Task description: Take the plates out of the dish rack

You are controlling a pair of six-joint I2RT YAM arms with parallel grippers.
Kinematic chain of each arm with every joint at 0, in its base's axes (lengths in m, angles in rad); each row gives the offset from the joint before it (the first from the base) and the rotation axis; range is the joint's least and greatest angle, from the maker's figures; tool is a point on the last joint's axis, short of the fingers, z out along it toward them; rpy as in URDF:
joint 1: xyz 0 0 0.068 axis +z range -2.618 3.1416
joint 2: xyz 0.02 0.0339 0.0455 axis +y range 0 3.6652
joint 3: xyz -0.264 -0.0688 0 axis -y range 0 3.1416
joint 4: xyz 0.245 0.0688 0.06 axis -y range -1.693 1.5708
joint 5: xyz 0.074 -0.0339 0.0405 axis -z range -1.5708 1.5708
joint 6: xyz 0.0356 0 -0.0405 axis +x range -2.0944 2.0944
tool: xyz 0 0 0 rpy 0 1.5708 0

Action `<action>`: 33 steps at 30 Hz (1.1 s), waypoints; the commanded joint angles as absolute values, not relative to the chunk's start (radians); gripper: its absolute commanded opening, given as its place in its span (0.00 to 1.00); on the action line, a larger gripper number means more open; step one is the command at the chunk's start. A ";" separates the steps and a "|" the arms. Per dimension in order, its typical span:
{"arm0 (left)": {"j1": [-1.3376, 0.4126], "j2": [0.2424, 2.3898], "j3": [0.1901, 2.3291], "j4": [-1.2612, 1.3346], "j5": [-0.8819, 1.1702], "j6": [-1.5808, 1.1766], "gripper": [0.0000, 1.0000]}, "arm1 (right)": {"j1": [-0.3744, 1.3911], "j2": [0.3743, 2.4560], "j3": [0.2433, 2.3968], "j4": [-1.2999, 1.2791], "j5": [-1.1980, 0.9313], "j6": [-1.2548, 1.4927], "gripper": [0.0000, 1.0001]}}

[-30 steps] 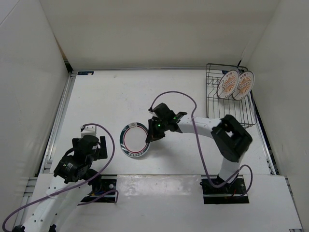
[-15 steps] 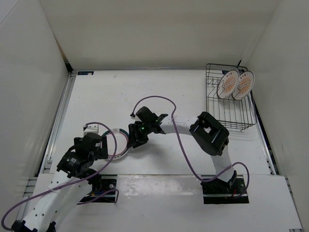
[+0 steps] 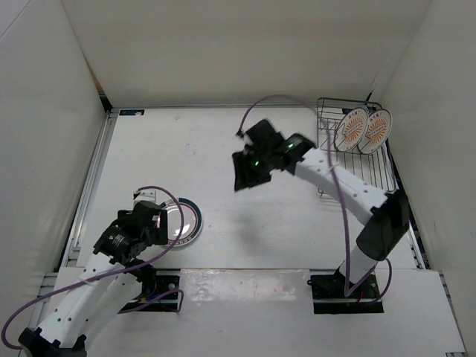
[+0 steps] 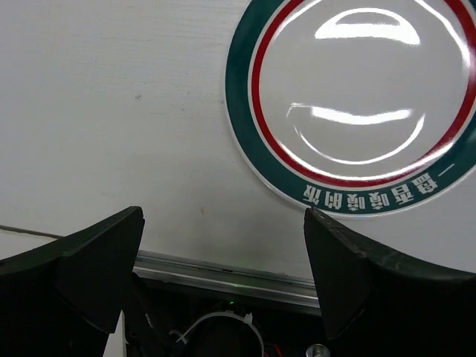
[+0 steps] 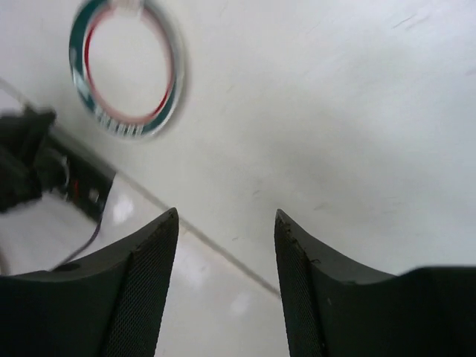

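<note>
The white plate (image 3: 184,221) with green and pink rim rings lies flat on the table at the front left. It also shows in the left wrist view as the plate (image 4: 357,104) and small in the right wrist view as the plate (image 5: 126,71). My left gripper (image 3: 155,223) sits at its left edge, open (image 4: 223,223), holding nothing. My right gripper (image 3: 242,175) hangs open (image 5: 227,216) and empty above the table's middle. Two orange sunburst plates (image 3: 351,130) (image 3: 374,132) stand upright in the dish rack (image 3: 355,175) at the back right.
White walls close in the table on the left, back and right. A metal rail (image 4: 223,271) runs along the table's near edge just under my left fingers. A purple cable (image 3: 279,99) loops above my right arm.
My right gripper rose from the white plate at the front left, opening, and swung back right toward the rack. The left arm stayed beside the plate.
</note>
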State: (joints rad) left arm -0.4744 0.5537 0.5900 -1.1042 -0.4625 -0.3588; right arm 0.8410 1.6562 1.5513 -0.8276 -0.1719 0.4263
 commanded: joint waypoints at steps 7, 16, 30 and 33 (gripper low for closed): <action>-0.471 0.679 0.589 -1.011 -0.321 -0.290 0.95 | 0.312 1.707 2.123 -1.131 0.047 0.209 0.56; -0.488 0.646 0.577 -1.017 -0.359 -0.290 0.93 | 0.026 1.842 2.097 -0.937 0.130 0.350 0.52; -0.488 0.594 0.580 -1.042 -0.420 -0.304 1.00 | -0.136 2.013 2.195 -0.913 0.216 0.357 0.59; -0.489 0.610 0.584 -1.045 -0.423 -0.304 1.00 | -0.170 2.031 2.178 -0.904 0.160 0.373 0.59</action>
State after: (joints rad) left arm -0.4850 0.6003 0.5774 -1.0409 -0.4046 -0.3000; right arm -0.1421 2.0312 2.1506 -0.9340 0.1886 0.3466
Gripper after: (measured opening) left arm 0.994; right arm 0.589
